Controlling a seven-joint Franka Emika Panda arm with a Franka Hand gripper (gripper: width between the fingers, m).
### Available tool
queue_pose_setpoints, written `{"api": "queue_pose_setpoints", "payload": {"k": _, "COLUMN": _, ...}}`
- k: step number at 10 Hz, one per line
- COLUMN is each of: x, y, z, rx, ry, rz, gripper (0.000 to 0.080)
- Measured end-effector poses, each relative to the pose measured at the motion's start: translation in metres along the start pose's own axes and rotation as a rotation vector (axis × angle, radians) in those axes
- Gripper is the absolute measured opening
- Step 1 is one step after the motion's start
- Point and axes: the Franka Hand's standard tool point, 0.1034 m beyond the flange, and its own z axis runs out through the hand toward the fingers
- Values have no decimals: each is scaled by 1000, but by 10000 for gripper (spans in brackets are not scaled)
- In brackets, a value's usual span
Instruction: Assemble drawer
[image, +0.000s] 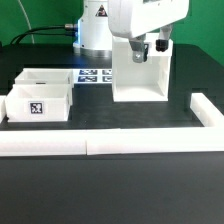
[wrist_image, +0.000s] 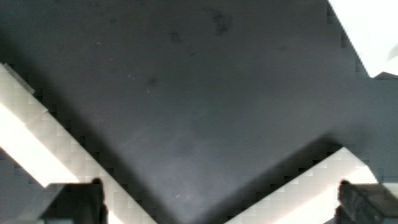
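Exterior view, arm angled down, gripper (image: 152, 46) spread over drawer housing (image: 140, 80)

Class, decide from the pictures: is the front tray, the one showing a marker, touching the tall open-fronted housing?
Apart. The exterior view shows a broad stretch of bare black table between the front tray and the tall housing.

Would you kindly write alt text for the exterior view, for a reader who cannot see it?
A white robot gripper is at the top of a tall white box on a black table; two small trays sit to the exterior view's left.
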Motion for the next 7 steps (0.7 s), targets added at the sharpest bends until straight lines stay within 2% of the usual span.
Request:
{"api": "queue_pose_setpoints", "payload": {"k": 6, "x": 0, "y": 0, "z": 0, "rx": 0, "ry": 0, "rz": 0, "gripper": 649}}
{"api": "queue_pose_setpoints", "payload": {"k": 7, "x": -1, "y": -2, "z": -1, "rx": -11, "ry": 13, "rz": 49, "gripper": 649}}
